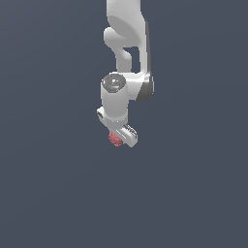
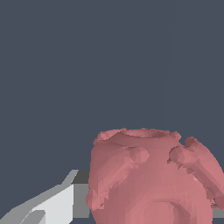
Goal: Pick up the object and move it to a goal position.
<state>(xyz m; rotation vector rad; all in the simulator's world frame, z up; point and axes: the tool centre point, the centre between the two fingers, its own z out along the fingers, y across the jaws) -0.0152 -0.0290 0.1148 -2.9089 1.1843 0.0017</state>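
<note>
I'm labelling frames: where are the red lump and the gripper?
red lump [image 2: 151, 179]: wrist view, middle of its bumpy front.
gripper [image 1: 122, 136]: exterior view, midway between the fingertips.

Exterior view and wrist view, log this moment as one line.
arm: overhead | hand: at pink berry-like object | finger: beside object | grip: unclear

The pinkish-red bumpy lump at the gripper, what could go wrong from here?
1. The small pinkish-red bumpy lump sits at the very tip of the white gripper, between the two fingers, so it could slip free during a fast move.
2. Its uneven, rounded surface gives the one visible finger little flat contact, so it might rotate in the grasp.
</note>
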